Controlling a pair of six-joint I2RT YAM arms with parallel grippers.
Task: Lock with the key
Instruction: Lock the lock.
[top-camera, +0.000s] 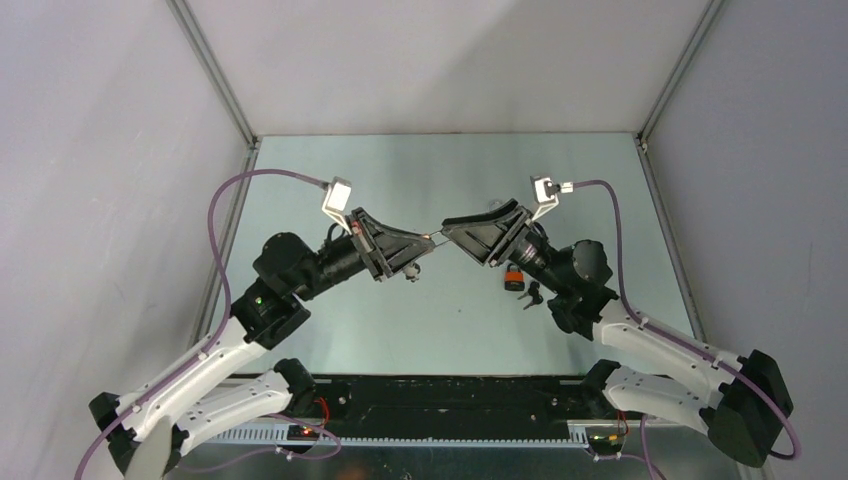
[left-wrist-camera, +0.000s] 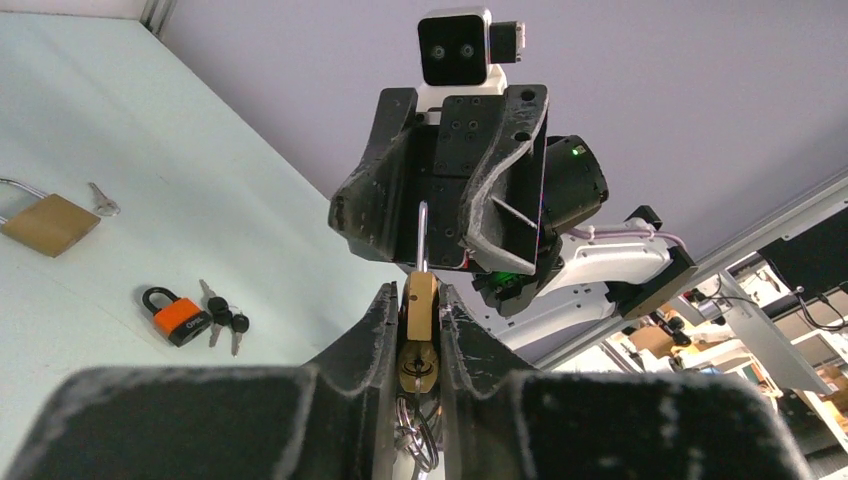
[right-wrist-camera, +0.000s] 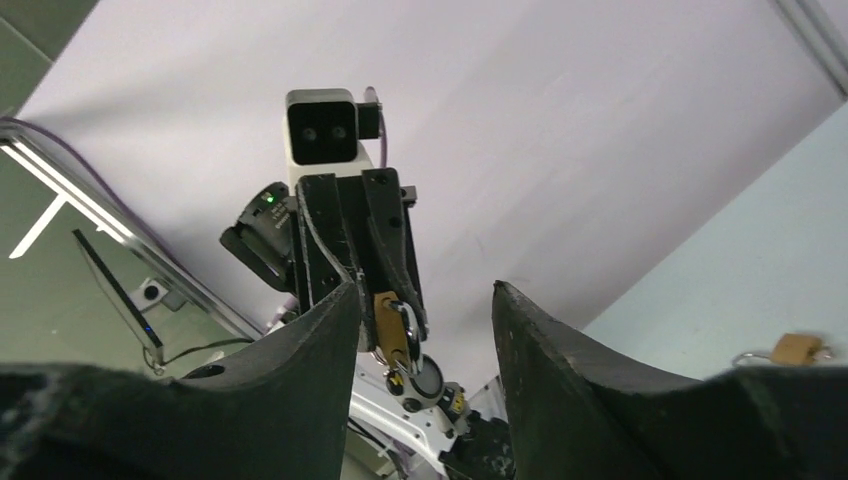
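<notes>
Brass padlock (left-wrist-camera: 420, 300) clamped in left gripper (top-camera: 428, 243), mid-air | right gripper (right-wrist-camera: 422, 290) spread wide, facing it | pale green table (top-camera: 450, 170), grey walls (top-camera: 100, 150) around.

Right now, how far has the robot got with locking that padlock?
Done: the brass padlock is off the table, clamped in the left gripper, with a key ring hanging beneath it. In hand: the open right gripper faces its shackle, close by. Left: pressing the shackle home and locking it; I cannot tell whether it is seated.
</notes>
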